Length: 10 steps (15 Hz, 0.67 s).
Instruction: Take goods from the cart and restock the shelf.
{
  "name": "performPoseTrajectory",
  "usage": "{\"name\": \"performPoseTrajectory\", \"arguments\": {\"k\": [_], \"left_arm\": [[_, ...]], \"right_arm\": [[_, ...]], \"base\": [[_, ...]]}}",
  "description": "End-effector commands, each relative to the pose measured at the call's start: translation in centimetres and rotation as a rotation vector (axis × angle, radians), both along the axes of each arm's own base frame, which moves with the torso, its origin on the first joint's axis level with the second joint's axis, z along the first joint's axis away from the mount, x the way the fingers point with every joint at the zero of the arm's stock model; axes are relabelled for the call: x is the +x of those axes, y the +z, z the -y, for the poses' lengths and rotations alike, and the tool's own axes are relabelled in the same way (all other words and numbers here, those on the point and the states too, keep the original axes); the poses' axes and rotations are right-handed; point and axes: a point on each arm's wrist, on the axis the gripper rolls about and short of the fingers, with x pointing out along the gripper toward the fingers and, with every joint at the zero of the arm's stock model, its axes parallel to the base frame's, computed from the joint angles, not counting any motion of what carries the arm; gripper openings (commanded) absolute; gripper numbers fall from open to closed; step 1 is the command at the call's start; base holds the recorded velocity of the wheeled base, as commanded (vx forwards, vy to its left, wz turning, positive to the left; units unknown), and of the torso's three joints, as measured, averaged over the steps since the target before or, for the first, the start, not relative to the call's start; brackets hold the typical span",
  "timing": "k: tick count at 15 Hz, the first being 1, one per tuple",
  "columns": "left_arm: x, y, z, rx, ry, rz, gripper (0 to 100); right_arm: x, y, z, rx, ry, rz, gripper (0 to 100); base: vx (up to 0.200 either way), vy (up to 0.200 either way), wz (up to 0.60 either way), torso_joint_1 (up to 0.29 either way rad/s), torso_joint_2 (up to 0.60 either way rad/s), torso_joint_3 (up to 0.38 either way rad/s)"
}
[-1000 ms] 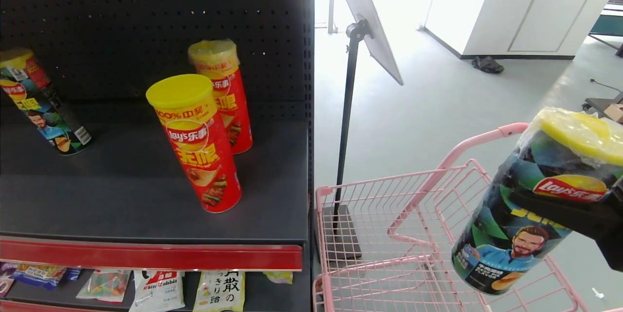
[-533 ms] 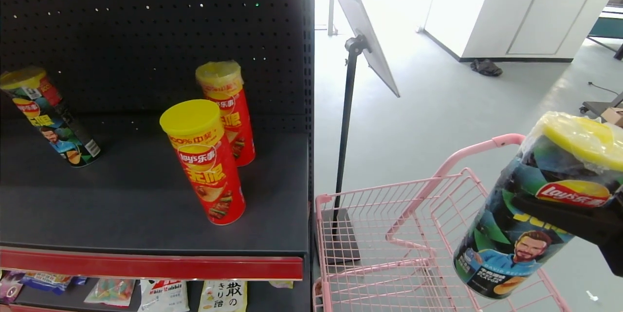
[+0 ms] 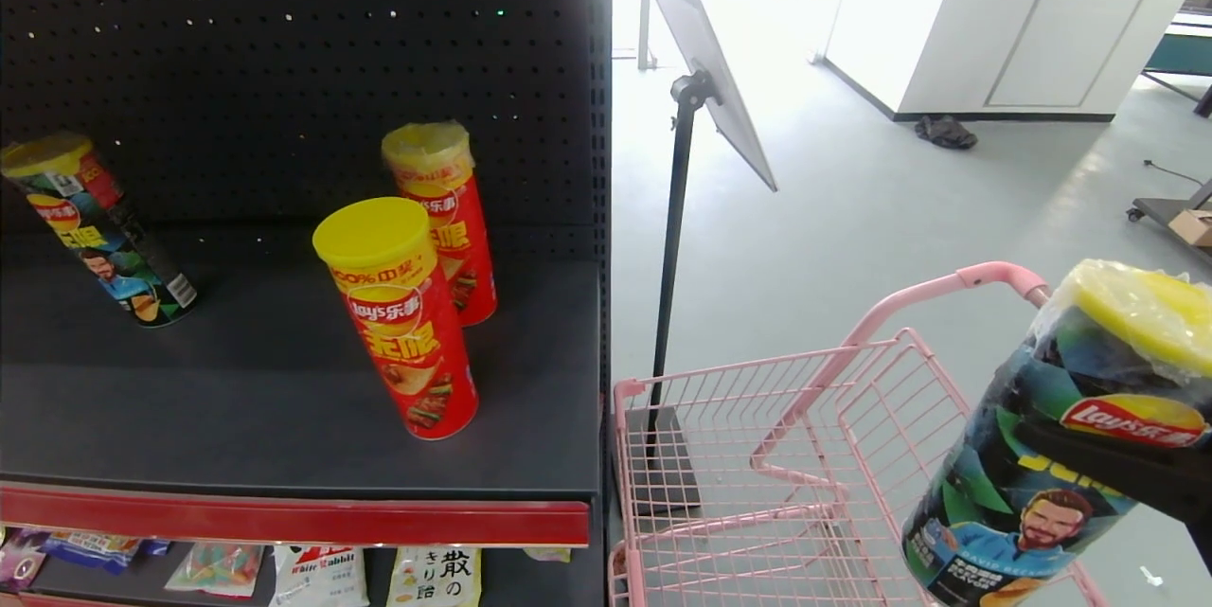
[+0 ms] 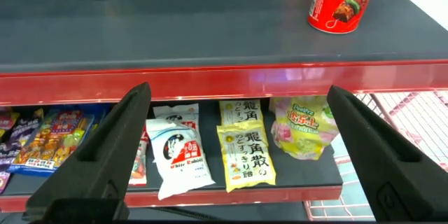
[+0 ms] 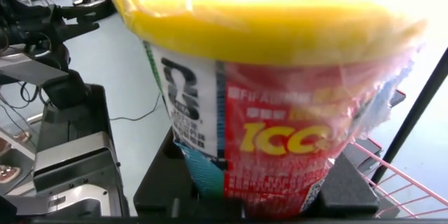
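A dark green chip can [image 3: 1032,512] with a wrapped yellow lid hangs tilted over the pink cart [image 3: 757,455], with my right gripper [image 3: 1136,470] shut on it. The right wrist view shows this can [image 5: 266,112] up close between the black fingers [image 5: 168,182]. On the dark shelf board [image 3: 265,399] stand two red chip cans, one in front [image 3: 402,313] and one behind [image 3: 445,219], and another dark green can [image 3: 95,228] at the far left. My left gripper [image 4: 239,92] is open and holds nothing, low in front of the shelf's red front edge [image 4: 210,84].
A black sign stand [image 3: 672,285] rises behind the left part of the cart. Snack bags [image 4: 245,147] lie on the lower shelf. The pegboard back wall [image 3: 284,67] closes off the shelf behind the cans. Open grey floor lies beyond the cart.
The head camera tilted, so the shelf sits lower in the picture. The held can has sunk and drifted slightly right over the cart, still gripped.
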Motion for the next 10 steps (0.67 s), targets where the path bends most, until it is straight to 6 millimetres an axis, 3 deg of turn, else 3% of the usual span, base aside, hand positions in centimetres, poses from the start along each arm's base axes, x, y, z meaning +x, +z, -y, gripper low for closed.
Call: {"name": "performPoseTrajectory", "arguments": {"k": [1,9,10], "left_arm": [[0.0,0.0,0.0,0.000,0.000,0.000,100],[0.0,0.0,0.0,0.000,-0.003,0.000,100],[0.0,0.0,0.0,0.000,-0.003,0.000,100]], "right_arm": [[-0.1,0.0,0.4,0.000,-0.026,0.004,0],[-1.5,-0.3,0.7,0.000,-0.052,0.021,0],[-1.5,-0.4,0.8,-0.001,-0.053,0.015,0]], "base": [[0.000,0.000,0.00,0.000,0.00,0.000],[0.000,0.000,0.00,0.000,0.00,0.000],[0.000,0.200,0.00,-0.002,0.01,0.007]]}}
